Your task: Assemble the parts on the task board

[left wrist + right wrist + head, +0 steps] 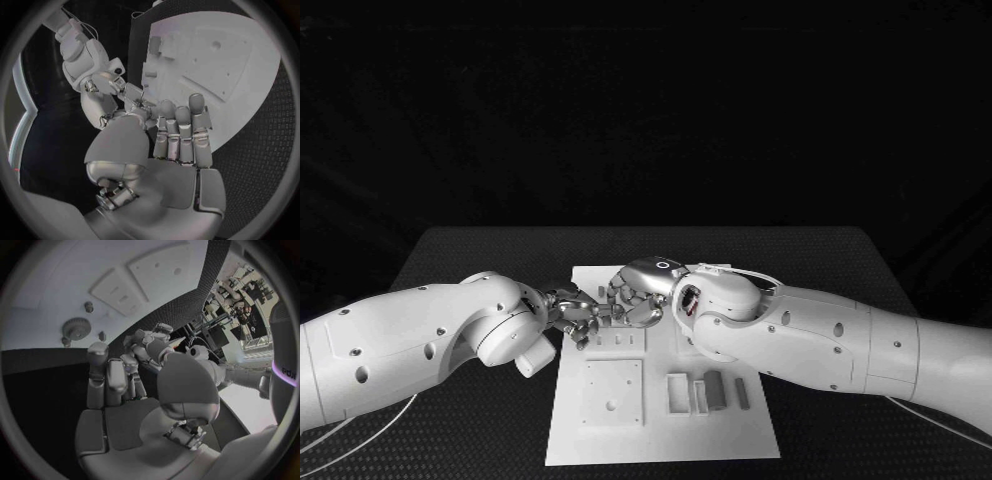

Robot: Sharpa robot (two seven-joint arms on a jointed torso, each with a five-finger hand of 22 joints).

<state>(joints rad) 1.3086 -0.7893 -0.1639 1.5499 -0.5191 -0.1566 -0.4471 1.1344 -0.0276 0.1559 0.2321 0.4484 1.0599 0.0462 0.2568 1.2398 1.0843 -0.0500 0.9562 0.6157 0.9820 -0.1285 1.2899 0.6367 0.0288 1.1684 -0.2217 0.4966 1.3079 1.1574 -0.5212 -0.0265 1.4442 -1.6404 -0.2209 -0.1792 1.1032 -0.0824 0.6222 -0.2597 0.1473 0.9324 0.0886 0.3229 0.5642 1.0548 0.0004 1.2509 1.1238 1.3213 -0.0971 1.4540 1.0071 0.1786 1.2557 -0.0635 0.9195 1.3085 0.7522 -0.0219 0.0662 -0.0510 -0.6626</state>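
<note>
The white task board lies in the middle of the table. My left hand and right hand meet fingertip to fingertip over its far end. In the left wrist view my left hand has straight fingers held side by side, tips against the right hand. In the right wrist view my right hand reaches toward the left hand. Whether a part sits between the fingertips is hidden. Several grey bars stand near the board's front right. A gear sits on the board.
A square plate with holes is set into the board's front half, with a smaller plate behind it. Three short pegs stand near the gear. Black table extends on both sides of the board.
</note>
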